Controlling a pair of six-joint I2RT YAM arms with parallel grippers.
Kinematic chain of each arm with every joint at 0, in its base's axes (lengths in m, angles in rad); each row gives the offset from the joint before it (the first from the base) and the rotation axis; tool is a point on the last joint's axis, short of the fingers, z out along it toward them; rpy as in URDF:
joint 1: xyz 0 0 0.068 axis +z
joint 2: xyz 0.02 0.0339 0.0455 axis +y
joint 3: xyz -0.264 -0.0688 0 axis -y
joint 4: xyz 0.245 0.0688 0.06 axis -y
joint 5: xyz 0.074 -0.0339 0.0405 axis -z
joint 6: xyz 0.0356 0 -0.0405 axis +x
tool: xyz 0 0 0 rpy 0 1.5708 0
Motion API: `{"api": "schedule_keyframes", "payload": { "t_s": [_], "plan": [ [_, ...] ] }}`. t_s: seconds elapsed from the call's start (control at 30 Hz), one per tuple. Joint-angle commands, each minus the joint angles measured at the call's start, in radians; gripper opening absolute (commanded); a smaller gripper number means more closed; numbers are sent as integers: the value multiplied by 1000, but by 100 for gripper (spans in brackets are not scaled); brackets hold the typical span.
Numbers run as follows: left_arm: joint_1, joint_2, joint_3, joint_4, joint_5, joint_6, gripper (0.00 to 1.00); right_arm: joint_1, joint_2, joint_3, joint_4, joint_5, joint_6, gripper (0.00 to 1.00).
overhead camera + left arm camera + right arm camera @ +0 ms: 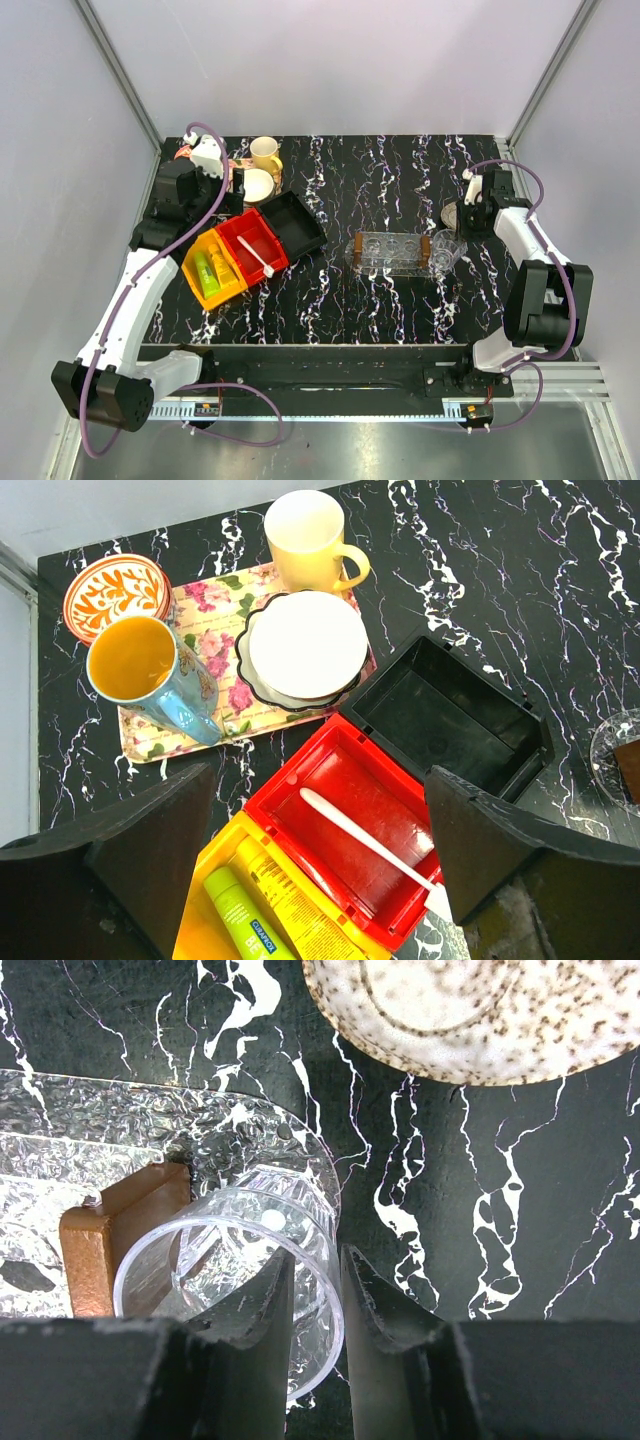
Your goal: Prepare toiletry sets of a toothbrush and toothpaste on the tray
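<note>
A white toothbrush lies slantwise in the red bin. Beside it the yellow bin holds both toothpaste tubes, one lime green and one orange-yellow. My left gripper hovers above these bins, open and empty. The clear oval tray lies mid-table and carries the clear rack. At the tray's right end, my right gripper is part open astride the wall of a clear glass, one finger inside and one outside.
An empty black bin adjoins the red one. Behind the bins, a floral tray bears a yellow mug, a blue mug and a white bowl. A speckled dish sits just beyond the glass.
</note>
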Motion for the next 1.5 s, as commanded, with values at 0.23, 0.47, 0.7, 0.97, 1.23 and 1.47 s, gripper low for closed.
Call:
{"api": "schedule_keyframes", "payload": {
  "t_s": [0.23, 0.47, 0.7, 0.97, 1.23, 1.47],
  "plan": [
    [6, -23, -10, 56, 18, 6, 91, -3, -4, 32, 19, -35, 28, 30],
    [8, -24, -13, 56, 16, 7, 91, -3, -2, 36, 25, -39, 34, 30],
    [9, -25, -16, 58, 16, 6, 91, -3, -11, 35, 28, -33, 31, 34],
    [13, -30, -17, 56, 15, 7, 91, -3, -57, 53, 13, -22, 31, 42],
    [19, -48, -20, 41, 10, 18, 91, -3, -129, 122, -45, -4, 25, 44],
    [26, -68, -36, -29, 3, 71, 91, -3, -217, 220, -113, -16, 25, 45]
  ]
}}
